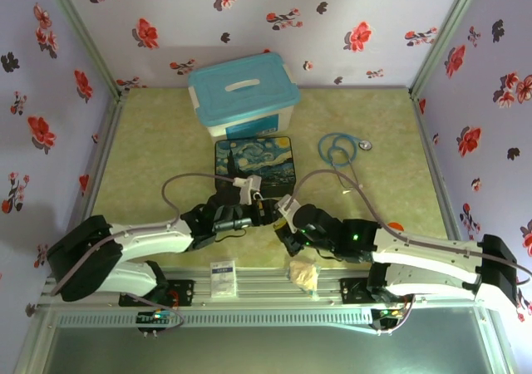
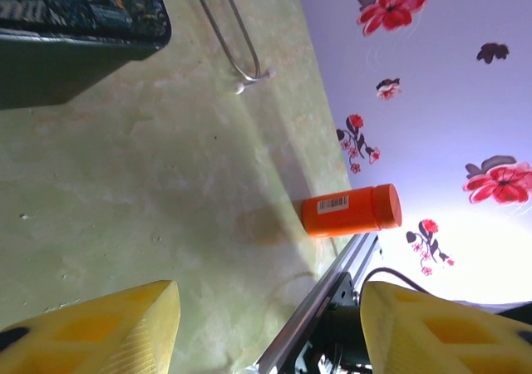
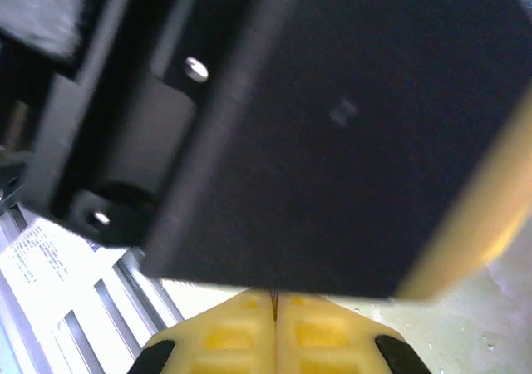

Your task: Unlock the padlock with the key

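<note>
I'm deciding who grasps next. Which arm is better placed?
Probably left: the left hand is open above the table, while the right hand is shut, close against a dark housing.

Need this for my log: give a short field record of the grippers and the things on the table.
left gripper: open, nothing between its fingers
right gripper: shut; cannot tell whether it pinches anything
box: painted lid up, mid table, just beyond both grippers
bin: blue lid on, behind the box
stethoscope: right of the box
orange tube: standing upright on the table
</note>
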Robot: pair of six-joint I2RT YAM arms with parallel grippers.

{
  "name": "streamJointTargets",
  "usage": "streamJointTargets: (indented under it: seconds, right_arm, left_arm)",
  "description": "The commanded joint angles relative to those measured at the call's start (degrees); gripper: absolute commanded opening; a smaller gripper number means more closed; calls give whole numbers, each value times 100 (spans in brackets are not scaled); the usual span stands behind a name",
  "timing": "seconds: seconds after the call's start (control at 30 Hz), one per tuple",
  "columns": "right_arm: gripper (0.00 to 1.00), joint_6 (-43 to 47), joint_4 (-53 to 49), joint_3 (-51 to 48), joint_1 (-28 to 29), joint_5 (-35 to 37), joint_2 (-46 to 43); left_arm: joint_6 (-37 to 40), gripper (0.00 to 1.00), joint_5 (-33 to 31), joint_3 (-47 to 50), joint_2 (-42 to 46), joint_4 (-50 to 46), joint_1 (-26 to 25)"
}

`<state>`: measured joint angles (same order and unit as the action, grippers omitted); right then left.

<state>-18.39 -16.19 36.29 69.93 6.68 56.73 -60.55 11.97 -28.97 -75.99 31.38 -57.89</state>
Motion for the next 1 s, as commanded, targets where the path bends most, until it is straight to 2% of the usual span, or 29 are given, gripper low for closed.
streamJointTargets:
  seconds: [0.0, 0.1, 0.2, 0.27, 0.43, 0.47, 0.7, 0.77, 0.87, 0.93, 0.97]
  right_arm:
    - [0, 222, 106, 185, 70, 140, 91]
    - [0, 224, 161, 157, 91, 262, 98]
    - [0, 196, 162, 130, 93, 398, 83]
    - [0, 190, 119, 132, 91, 479, 68]
    - [0, 196, -1, 146, 91, 530, 46]
    - [0, 196, -47, 158, 91, 540, 55]
    - [3, -18, -120, 68, 91, 825, -9]
    - [11, -120, -4, -31, 92, 785, -70]
    - [45, -434, 192, -227, 86, 886, -322]
    - [61, -614, 544, -465, 13, 775, -668]
    - [65, -727, 767, -584, -72, 603, -832]
  left_arm:
    - [228, 56, 288, -201, -105, -255, -47]
    - [202, 47, 310, -192, -161, -255, -41]
    - [171, 32, 365, -161, -204, -189, -43]
    - [156, 28, 376, -145, -214, -184, -47]
    - [239, 3, 460, -153, -239, -246, -43]
    - [256, 0, 460, -144, -232, -250, -46]
    - [307, 0, 245, -41, -77, -145, -31]
    - [249, 0, 51, 94, 36, 58, -30]
    - [198, 0, -258, 350, 287, 479, -17]
    - [314, 0, -498, 506, 480, 808, -10]
    - [379, 0, -586, 557, 567, 906, -7]
